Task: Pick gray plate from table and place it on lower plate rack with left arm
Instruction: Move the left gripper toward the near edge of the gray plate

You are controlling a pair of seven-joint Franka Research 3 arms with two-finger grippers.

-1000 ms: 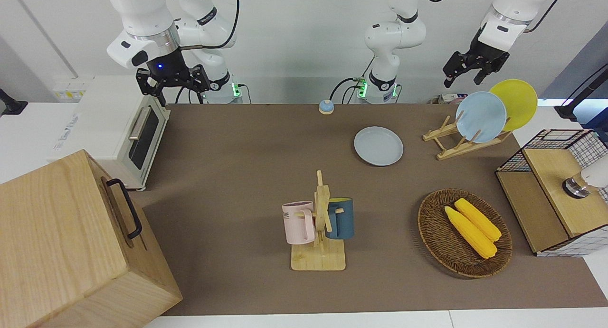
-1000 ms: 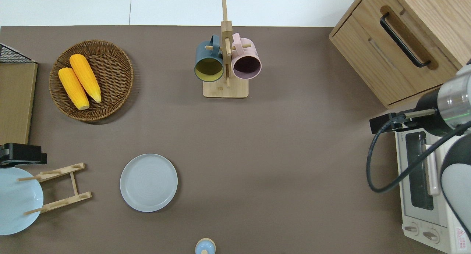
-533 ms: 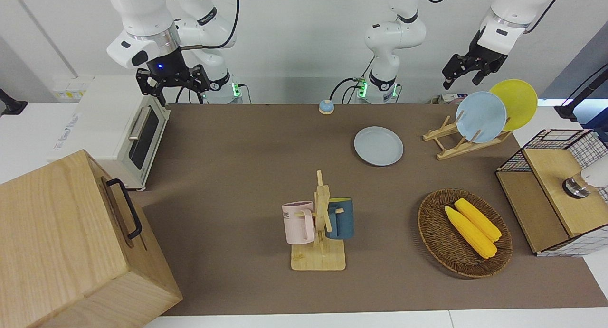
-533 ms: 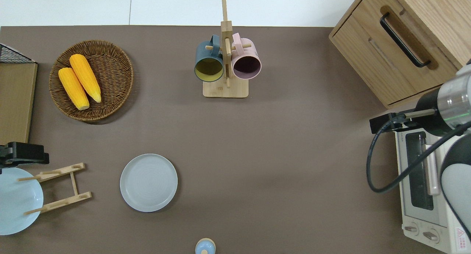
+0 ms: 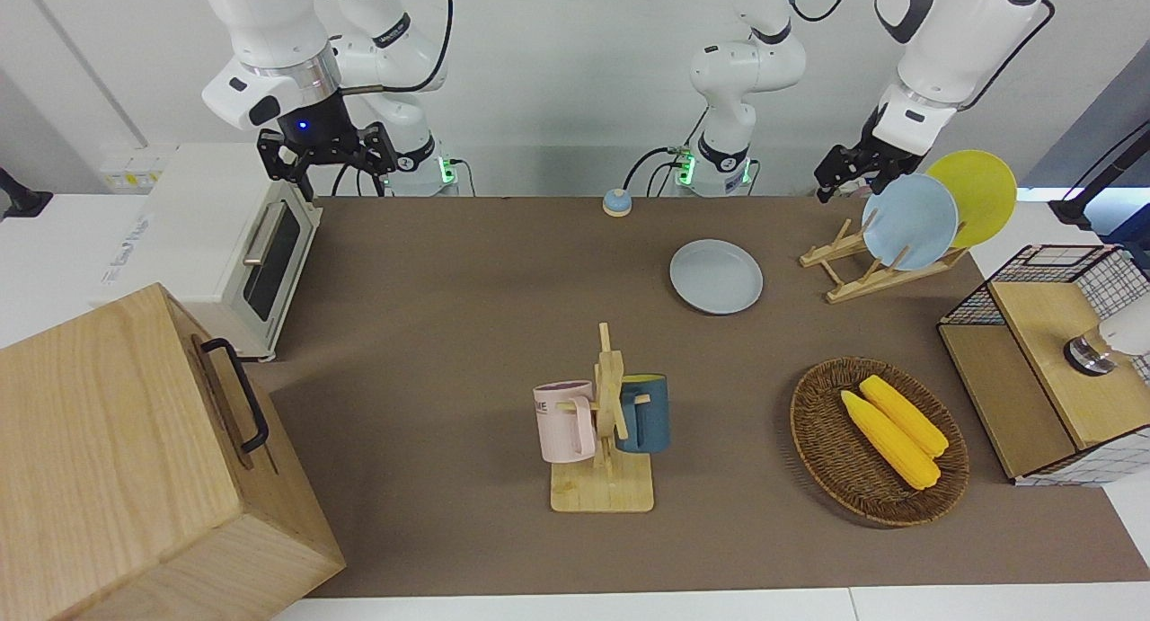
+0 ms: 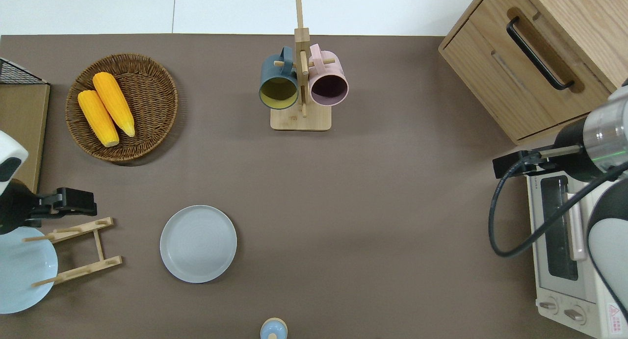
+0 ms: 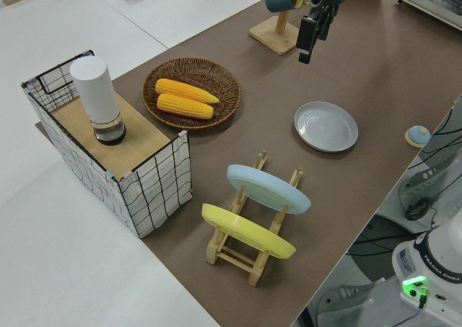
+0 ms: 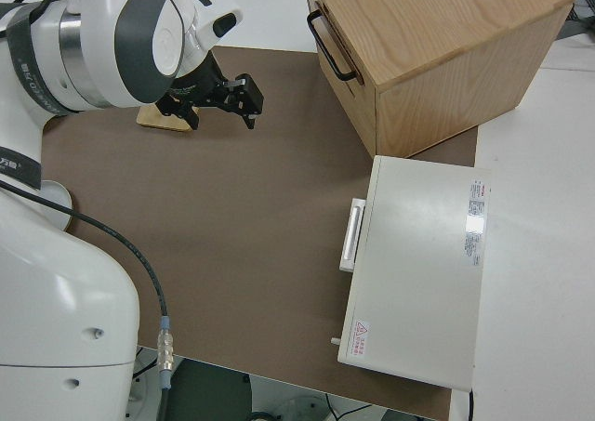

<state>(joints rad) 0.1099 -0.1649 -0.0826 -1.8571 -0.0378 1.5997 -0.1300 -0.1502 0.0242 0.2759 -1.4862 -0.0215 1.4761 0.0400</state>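
Left pincer (image 6: pixel 73 202) is hanging in the air over the bench (image 6: pixel 382 192), above the end of the plate rack (image 6: pixel 78 250) that is farther from the robots, as the overhead view shows. Its two black fingers are standing apart with nothing between them, best seen in the left side view, so it is gripping nothing.

Gray plate (image 6: pixel 198 243) is lying flat on the bench, beside the plate rack and toward the right arm's end of the bench from it, clear of the rack and untouched. In the front view the gray plate (image 5: pixel 716 276) is sitting nearer to the robots than the mug tree (image 5: pixel 604 441), which is carrying a pink mug (image 5: pixel 564 421) and a dark blue mug (image 5: pixel 645 412).

On the plate rack a light-blue plate (image 7: pixel 268 188) and a yellow plate (image 7: pixel 247 231) are leaning in the slots, the yellow one closer to the bench's end. A woven basket (image 6: pixel 162 79) is holding two yellow corn cobs (image 6: pixel 105 108), farther from the robots than the rack. A small blue bell (image 5: pixel 616 201) is sitting near the bench edge closest to the robots.

Right pincer (image 5: pixel 325 154) is parked, its fingers standing apart and holding nothing.
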